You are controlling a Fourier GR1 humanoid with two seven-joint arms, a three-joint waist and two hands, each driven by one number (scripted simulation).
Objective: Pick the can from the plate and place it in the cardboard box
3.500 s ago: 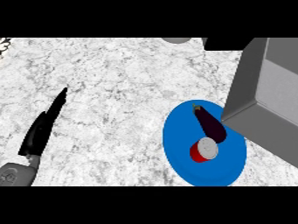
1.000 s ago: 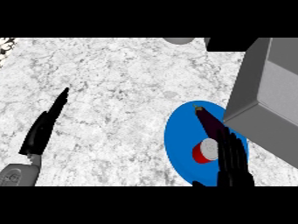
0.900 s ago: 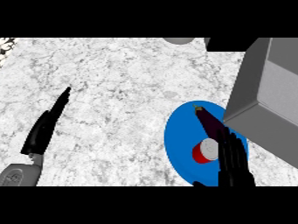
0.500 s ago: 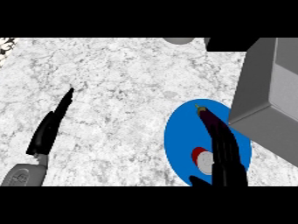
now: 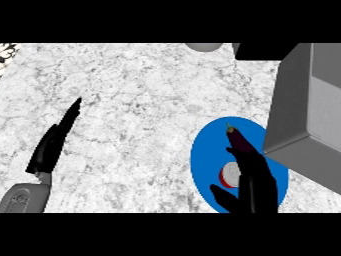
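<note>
The can (image 5: 230, 175) stands on the blue plate (image 5: 206, 155) beside a purple eggplant (image 5: 236, 139), so no step is done yet. The right hand (image 5: 251, 192) hovers against it, fingers (image 5: 248, 162) curling around it, gripping nothing yet. Grasping, lifting and placing it in the grey cardboard box (image 5: 313, 100) remain. The left hand (image 5: 49, 147) rests open over the table (image 5: 143, 100).
</note>
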